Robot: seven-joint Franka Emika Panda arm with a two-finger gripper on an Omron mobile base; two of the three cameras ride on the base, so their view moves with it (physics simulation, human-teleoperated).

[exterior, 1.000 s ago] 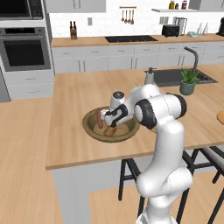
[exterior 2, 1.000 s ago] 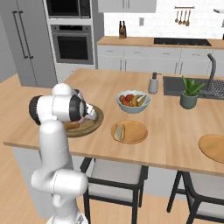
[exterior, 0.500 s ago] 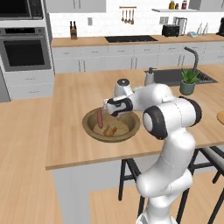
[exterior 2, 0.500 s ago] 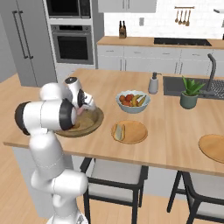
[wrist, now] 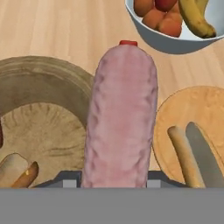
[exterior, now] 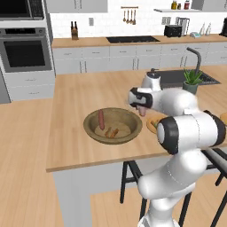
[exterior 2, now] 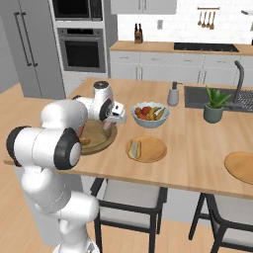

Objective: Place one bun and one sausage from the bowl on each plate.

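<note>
My end effector is clamped on a pink sausage, which hangs from it above the counter, over the gap between the wooden bowl and the nearer plate. In the hand view the sausage runs straight up the middle, with a small red tip at its far end, and it hides most of my fingers.

The bowl sits on the counter to the left of my end effector in the left base view. Inside it I see another pink sausage leaning against the far-left inner wall, and near the middle of the bowl floor a pale bun piece with a small orange-brown piece just beside it.

The nearer plate lies flat on the counter just beside the bowl, on its right as seen in the right base view. A bun rests on its left part, split along its length. The second plate lies well apart, far to the right on the same counter near its front edge, and its surface is bare.

Behind the nearer plate stands a pale fruit bowl with a banana and round orange and red fruit in it. Farther back are a soap dispenser and a potted plant beside the sink.
</note>
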